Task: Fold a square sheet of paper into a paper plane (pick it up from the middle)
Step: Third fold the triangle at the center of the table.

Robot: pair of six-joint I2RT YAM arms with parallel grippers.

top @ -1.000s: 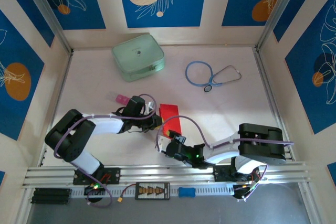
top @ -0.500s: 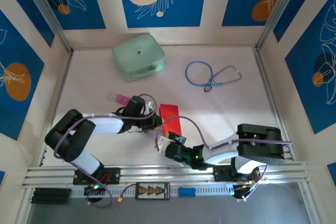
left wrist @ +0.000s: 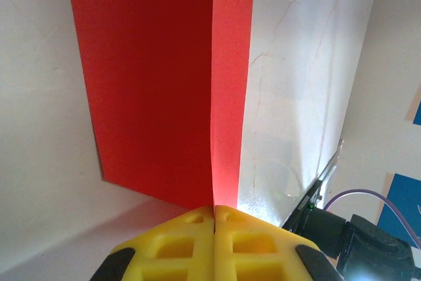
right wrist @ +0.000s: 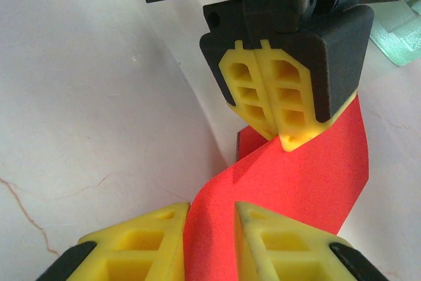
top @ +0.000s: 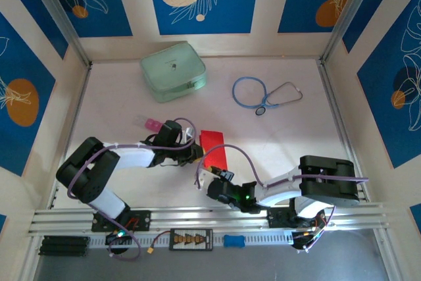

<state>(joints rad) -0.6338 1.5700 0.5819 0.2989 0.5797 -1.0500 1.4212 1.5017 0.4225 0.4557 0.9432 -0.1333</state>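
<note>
I count one of each thing on the table [top: 289, 143]: one pale green case [top: 173, 71] toward the far edge, left of the middle, and one blue stethoscope [top: 263, 93] to the right of it. There is also one square sheet of paper [top: 214, 146], bright red, near the near edge at about the middle of the table's width. Two grippers meet at this sheet. The left gripper [left wrist: 214, 210] is fully closed and pinches one edge of the paper between its yellow fingers. The right gripper [right wrist: 212, 212] keeps its jaws a narrow gap apart, with the red paper rising into this gap; I cannot tell whether the pads press it. One small pink object [top: 152, 124] lies beside the left arm, toward the left edge. Compared with one second ago, the right gripper has closed its jaws further; the left gripper and the other things lie as before.
</note>
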